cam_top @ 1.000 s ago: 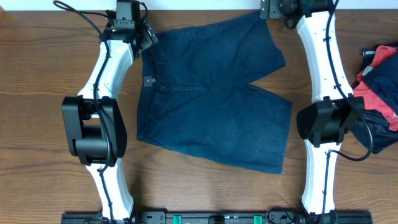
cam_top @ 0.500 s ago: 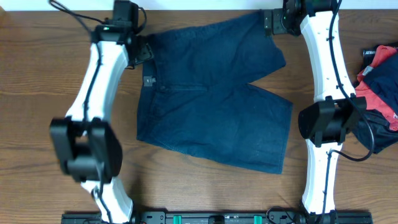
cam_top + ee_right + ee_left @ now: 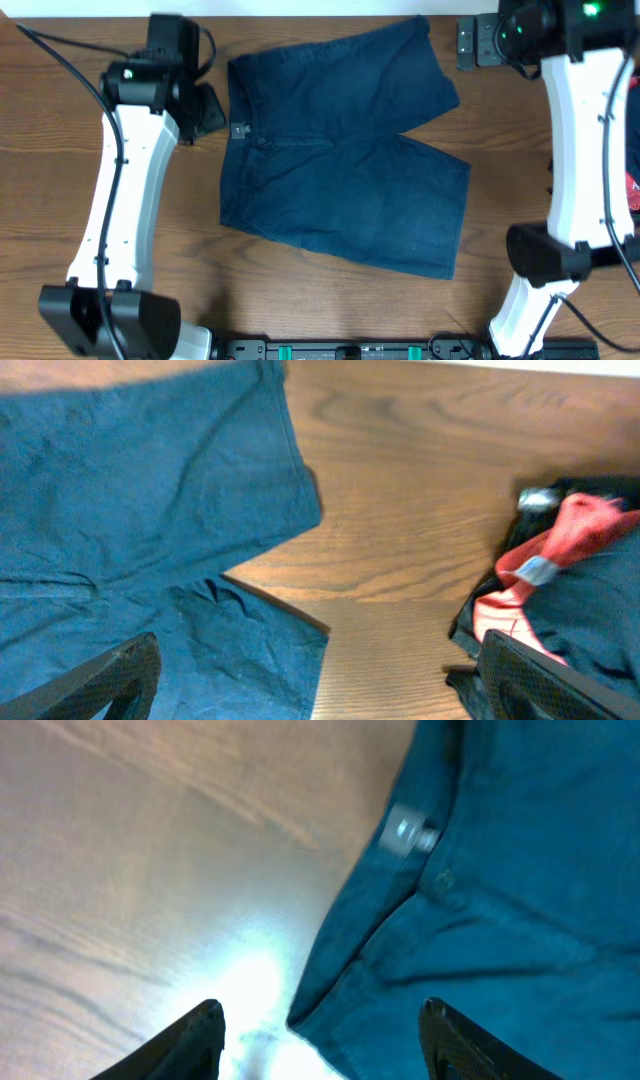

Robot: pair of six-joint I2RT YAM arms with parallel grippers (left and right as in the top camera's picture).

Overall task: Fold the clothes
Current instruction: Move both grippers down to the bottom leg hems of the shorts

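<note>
- While the shorts lie flat and unfolded in the middle of the worktop, waist toward the left edge and both legs pointing right, no fold is made yet.
- Left gripper hangs just beside the waistband, toward the far edge. Its fingers stand partly apart and grip nothing. The wrist view shows the waist corner and a metal button below, with the cloth edge running across the gap.
- Risk: a pinch from this spot may catch only the top layer, or scrape bare wood and miss the cloth. One layer alone would peel the shorts open rather than carry them over.
- Right gripper sits toward the far-right corner, just clear of the far leg's hem. Its fingers are spread wide and empty.
- Risk: if one side lifts without the other, the cloth would likely drag, skew and crease.
- Pile of red and dark clothes lies at the right edge, near the right arm. A wide sweep there could snag it.
</note>
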